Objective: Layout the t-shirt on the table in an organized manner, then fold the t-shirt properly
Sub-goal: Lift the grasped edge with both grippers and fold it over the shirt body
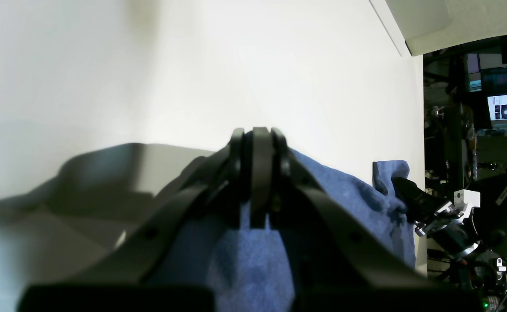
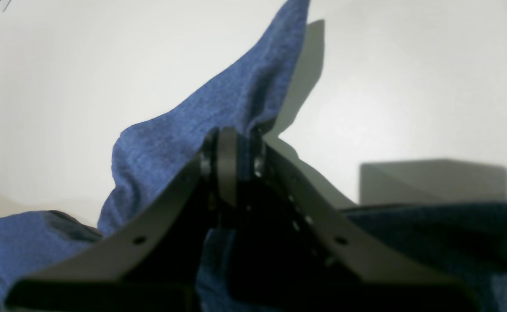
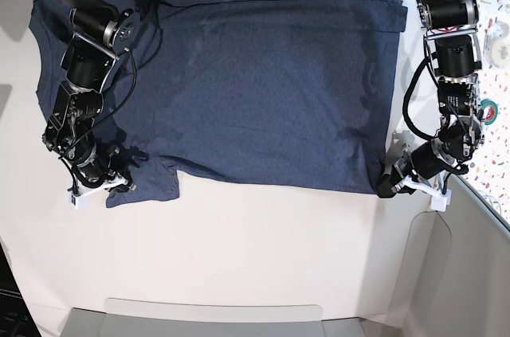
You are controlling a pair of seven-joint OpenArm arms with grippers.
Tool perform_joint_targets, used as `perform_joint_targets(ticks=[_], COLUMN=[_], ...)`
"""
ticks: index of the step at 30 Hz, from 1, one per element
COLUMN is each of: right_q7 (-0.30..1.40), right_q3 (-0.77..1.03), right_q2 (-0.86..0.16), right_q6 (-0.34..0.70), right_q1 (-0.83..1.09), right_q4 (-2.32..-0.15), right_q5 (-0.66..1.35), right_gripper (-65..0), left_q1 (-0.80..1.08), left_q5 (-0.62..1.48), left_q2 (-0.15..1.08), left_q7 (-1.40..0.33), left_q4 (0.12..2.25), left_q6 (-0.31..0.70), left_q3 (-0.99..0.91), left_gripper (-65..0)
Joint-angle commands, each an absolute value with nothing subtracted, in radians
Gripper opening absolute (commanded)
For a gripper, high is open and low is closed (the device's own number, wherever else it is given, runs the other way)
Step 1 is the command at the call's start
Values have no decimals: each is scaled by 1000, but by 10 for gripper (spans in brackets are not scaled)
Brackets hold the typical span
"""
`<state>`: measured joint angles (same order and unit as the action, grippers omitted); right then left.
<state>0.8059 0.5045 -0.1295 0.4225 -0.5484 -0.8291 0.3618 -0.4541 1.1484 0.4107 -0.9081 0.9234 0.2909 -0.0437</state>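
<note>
Two grips set: right gripper (image 2: 229,143) jaws clamped on t-shirt (image 3: 255,82) sleeve, left gripper (image 1: 260,143) jaws pinched on hem corner; shirt spread flat on table (image 3: 263,257). Judgement: lift both together, keep near edge taut, fold away evenly
</note>
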Motion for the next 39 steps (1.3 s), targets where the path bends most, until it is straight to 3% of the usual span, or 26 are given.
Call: perform_joint_targets(ticks=[1, 8, 16, 28, 39], right_q7=[794, 794, 918, 1036, 1038], right_q3=[501, 501, 499, 501, 507], right_q2=[-140, -162, -170, -166, -166], right_q6=[435, 455, 547, 641, 641], right_q1=[-593, -611, -567, -332, -81], right_q4=[-848, -860, -1067, -1455, -1765], right_q5=[371, 371, 371, 371, 414], right_gripper=[-628, -629, -630, -630, -630], left_q1=[-483, -446, -363, -191, -82], left_q5=[1170, 1170, 1171, 1173, 1170], left_q2=[427, 427, 427, 476, 481], left_q7=[-889, -889, -889, -889, -889], left_q4=[949, 1098, 1254, 1488, 1498], left_q6=[302, 302, 302, 302, 302], left_q3=[-47, -54, -56, -90, -122], left_gripper=[-650, -650, -650, -650, -650])
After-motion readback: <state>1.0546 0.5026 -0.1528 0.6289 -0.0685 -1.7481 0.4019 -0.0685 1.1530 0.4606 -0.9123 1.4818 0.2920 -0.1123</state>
